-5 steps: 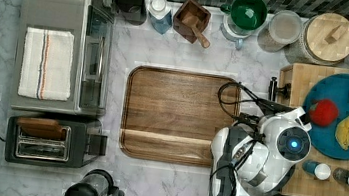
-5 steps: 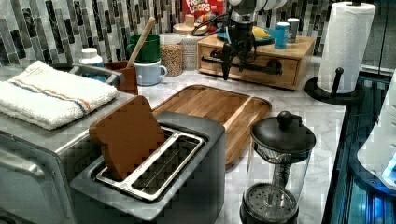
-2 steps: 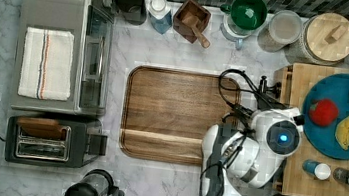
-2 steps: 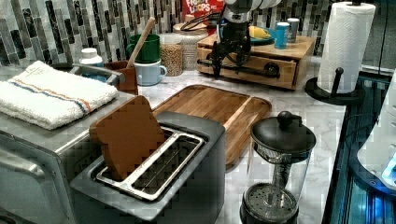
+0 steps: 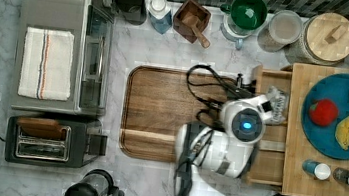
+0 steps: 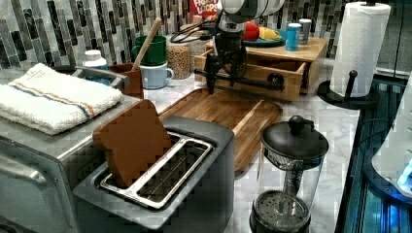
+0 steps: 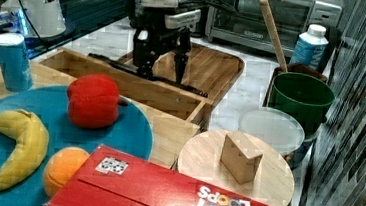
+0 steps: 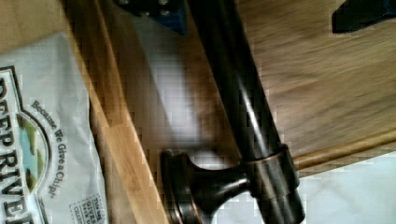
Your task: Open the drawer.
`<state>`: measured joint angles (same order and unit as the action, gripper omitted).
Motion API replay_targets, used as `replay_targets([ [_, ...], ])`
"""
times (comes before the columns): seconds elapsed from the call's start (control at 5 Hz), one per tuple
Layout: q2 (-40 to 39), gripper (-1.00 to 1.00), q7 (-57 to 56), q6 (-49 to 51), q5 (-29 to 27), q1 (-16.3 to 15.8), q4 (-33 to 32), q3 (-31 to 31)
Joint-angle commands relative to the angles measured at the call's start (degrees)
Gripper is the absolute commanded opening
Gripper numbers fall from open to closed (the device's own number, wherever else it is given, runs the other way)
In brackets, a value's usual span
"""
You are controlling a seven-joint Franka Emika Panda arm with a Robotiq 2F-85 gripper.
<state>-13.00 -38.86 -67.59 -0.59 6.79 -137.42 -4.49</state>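
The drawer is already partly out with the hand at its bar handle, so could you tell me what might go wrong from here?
1. The hand straddles the thin black bar handle with its fingers apart, so it could slip off mid-pull.
2. The drawer already overhangs the wooden tray; pulled further, it may come off its box or tip.
3. A jerk could shake the blue plate of fruit on top.

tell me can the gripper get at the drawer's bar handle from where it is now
Probably yes: the gripper already hangs at the black handle with its fingers either side of the bar, nothing between them, and the drawer is partly pulled out.
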Motion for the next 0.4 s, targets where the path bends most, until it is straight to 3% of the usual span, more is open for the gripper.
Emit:
replay_targets([
  [0.2, 5.49, 1.00, 19.21, 1.48, 5.69, -15.44, -3.99, 7.28],
  [0.4, 5.50, 1.00, 19.10, 1.48, 5.53, -15.98, -4.00, 6.76],
])
